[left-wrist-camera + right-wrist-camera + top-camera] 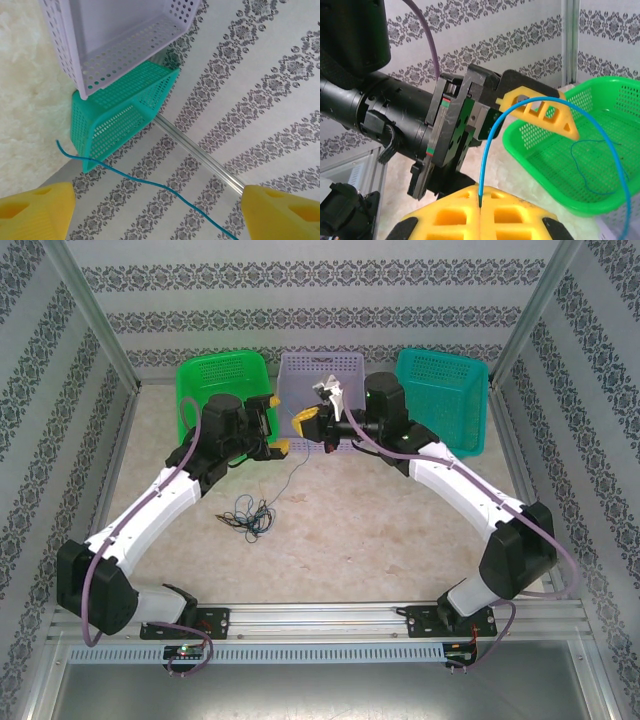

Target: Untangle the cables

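Cables [250,512]: most lie in a loose tangle on the desk [400,540], just ahead of the left forearm, dark and blue strands crossing one another. One thin strand rises from the heap toward the claws. Whether it is the held one cannot be told from above.

Right claw [480,204]: closed on a blue cable [485,155], pinched at the fingertips. From the pinch the cable arcs up past a finger [555,117] of the left claw and falls away to the right.

Left claw [159,212]: jaws wide, gripping nothing. In its own view the blue cable crosses the gap between the fingers, apparently touching neither.

Step in hand, as judged: one blue cable is being drawn clear of the heap, with its free length in the right claw's charge. The next move calls for keeping that pinch firm while the cable is lifted or led off without dragging its neighbours. The left claw is placed to close on the span if a second hold is wanted.

Pose: both arms reach forward and inward, claws facing each other, close together, raised above the desk.

Beyond, along the back wall: green basket [540,145], lilac basket [320,368], teal basket [440,390]. A second blue wire [574,160] lies in the green one, which is probably where the held cable belongs.
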### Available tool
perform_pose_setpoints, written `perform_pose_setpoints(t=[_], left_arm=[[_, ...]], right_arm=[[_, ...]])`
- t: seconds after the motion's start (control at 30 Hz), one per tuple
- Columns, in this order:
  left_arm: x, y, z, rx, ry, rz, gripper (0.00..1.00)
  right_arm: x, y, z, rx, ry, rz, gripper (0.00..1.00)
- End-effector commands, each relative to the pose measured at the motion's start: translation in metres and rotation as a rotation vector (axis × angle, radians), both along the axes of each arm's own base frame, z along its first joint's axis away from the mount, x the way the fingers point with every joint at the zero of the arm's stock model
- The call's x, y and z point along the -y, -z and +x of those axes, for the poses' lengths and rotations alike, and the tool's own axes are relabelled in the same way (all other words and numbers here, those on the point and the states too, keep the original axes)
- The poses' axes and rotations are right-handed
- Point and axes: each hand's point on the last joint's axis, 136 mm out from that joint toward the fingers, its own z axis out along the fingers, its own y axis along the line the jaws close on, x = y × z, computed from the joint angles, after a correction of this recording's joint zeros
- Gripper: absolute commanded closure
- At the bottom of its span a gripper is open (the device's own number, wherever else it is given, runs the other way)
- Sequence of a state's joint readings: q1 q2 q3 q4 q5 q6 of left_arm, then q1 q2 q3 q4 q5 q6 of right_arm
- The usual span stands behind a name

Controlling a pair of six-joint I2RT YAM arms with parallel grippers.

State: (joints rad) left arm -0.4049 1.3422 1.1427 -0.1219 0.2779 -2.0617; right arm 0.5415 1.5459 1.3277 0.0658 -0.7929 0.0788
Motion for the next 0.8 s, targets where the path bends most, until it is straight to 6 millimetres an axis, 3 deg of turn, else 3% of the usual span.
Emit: perform_pose_setpoints(t=[0.0, 0.2, 0.53, 0.77], left_arm=[[0.012, -0.012, 0.008, -0.045, -0.044, -0.206, 0.14], [0.027, -0.017, 0.016, -0.043, -0.008, -0.257, 0.13], [0.033, -0.002, 0.030, -0.066, -0.038, -0.299, 0.13], [0.031, 0.013, 0.057, -0.048, -0.116, -0.342, 0.28]], right_arm=[[-0.009, -0.002, -0.006, 0.029, -0.051, 0.038, 1.00], [-0.012, -0.001, 0.000, 0.030, -0.048, 0.061, 1.00], [-0.017, -0.016, 0.001, -0.002, -0.073, 0.143, 1.00], [-0.015, -0.015, -0.004, -0.033, -0.084, 0.153, 1.00]])
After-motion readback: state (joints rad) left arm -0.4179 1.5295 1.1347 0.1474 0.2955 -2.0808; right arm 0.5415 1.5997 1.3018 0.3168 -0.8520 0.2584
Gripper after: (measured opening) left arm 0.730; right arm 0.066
